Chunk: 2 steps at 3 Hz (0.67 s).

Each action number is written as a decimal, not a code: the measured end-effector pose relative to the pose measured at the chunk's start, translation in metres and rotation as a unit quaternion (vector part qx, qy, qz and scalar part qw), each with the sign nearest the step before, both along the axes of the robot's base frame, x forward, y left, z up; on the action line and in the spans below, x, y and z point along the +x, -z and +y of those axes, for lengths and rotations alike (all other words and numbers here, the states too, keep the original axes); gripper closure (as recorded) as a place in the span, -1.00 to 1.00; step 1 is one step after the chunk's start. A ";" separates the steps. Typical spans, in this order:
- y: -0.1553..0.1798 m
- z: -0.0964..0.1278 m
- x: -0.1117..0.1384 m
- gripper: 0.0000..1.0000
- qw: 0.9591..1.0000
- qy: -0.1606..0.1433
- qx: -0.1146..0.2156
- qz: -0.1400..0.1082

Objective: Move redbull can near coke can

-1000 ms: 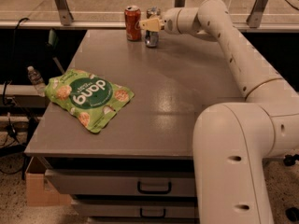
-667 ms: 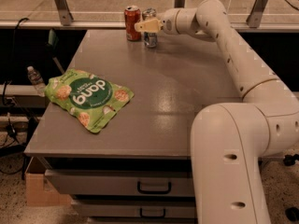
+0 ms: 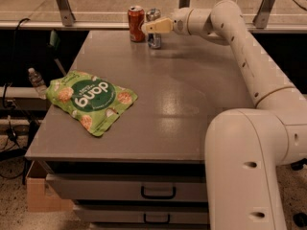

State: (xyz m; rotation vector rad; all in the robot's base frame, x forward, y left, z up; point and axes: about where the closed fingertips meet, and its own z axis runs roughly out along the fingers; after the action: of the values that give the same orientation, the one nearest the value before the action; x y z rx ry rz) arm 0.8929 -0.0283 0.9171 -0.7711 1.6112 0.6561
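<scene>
The redbull can (image 3: 154,41), slim and silver with blue low on its side, stands upright at the far edge of the grey table (image 3: 192,90). The coke can (image 3: 136,24), red with a silver rim, stands just left of it, a small gap apart. My gripper (image 3: 154,27) reaches in from the right at the redbull can's mid-height. One pale finger (image 3: 156,27) crosses in front of the can and the other is hidden behind it. The gripper is wide open around the redbull can, whose base is at the table top.
A green snack bag (image 3: 91,101) lies flat on the table's left front part. My white arm (image 3: 249,56) runs along the table's right side. A small plastic bottle (image 3: 36,80) sits off the left edge. Drawers (image 3: 158,191) are below the front edge.
The gripper has opened fully, and the redbull can has stayed in place. The bag and the coke can have not moved.
</scene>
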 end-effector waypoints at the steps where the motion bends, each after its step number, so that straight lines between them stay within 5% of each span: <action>1: -0.029 -0.056 -0.031 -1.00 0.999 0.012 0.003 -0.044; 2: -0.076 -0.115 -0.101 -1.00 0.995 0.029 -0.009 -0.091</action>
State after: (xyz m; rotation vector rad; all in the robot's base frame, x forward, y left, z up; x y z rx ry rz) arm 0.7922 -0.1438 0.9932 -0.7723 1.4678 0.5158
